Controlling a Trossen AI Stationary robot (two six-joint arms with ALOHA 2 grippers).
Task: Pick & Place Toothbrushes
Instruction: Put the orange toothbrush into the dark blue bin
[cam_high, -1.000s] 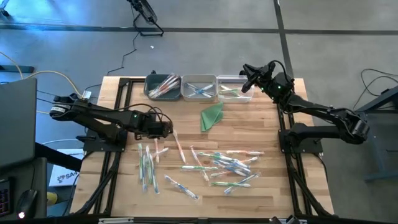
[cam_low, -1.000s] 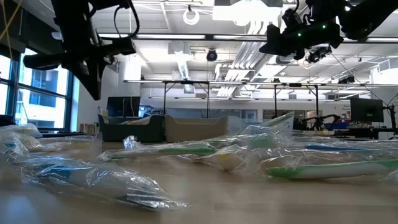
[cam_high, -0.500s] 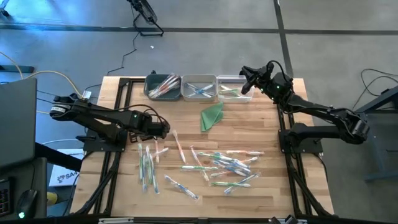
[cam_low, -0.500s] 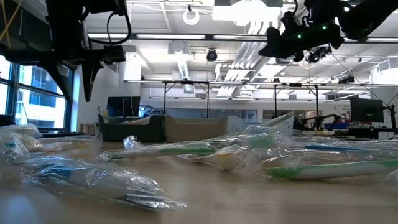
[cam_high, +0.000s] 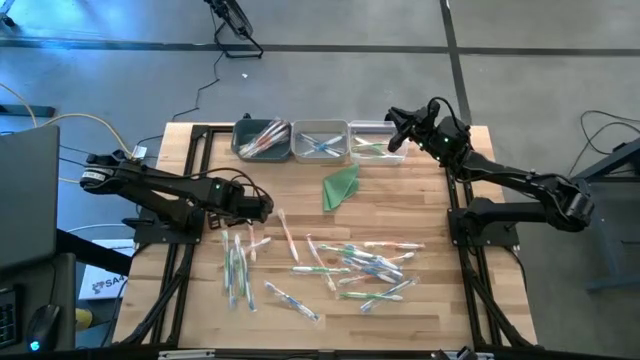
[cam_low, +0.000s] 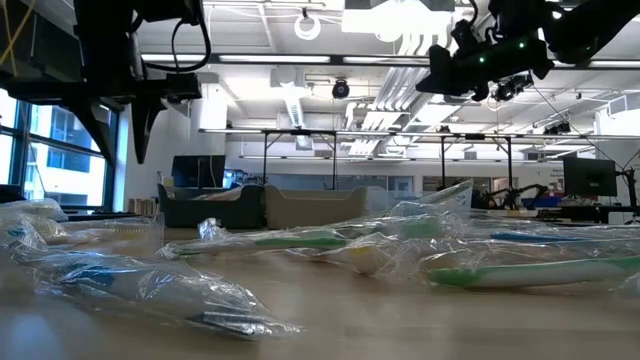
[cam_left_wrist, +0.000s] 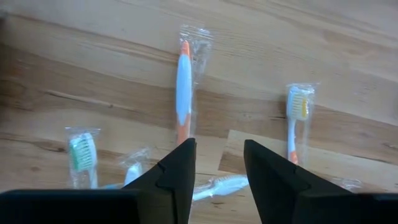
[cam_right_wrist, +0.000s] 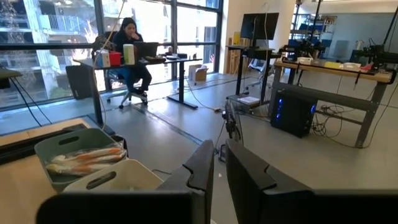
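Toothbrushes (cam_high: 360, 265) still on counter (cam_high: 420, 200); left claw (cam_left_wrist: 217, 165) just spread apart above an orange one (cam_left_wrist: 183, 87), grasping nothing yet, right claw (cam_right_wrist: 217, 168) clenched by bins (cam_high: 320, 140)

A wooden worktop (cam_high: 420, 200) is seen from above on a grey floor (cam_high: 330, 80); a folded green triangle (cam_high: 341, 186) is laid near its far edge, just in front of three grey bins (cam_high: 320, 141) set side by side; a black cable (cam_high: 205, 85) is trailed across the floor beyond; through the right wrist view, a seated person (cam_right_wrist: 134, 59) is shown at a desk (cam_right_wrist: 155, 59) beside tall windows (cam_right_wrist: 56, 43); a dark monitor (cam_right_wrist: 260, 26) is mounted farther back.
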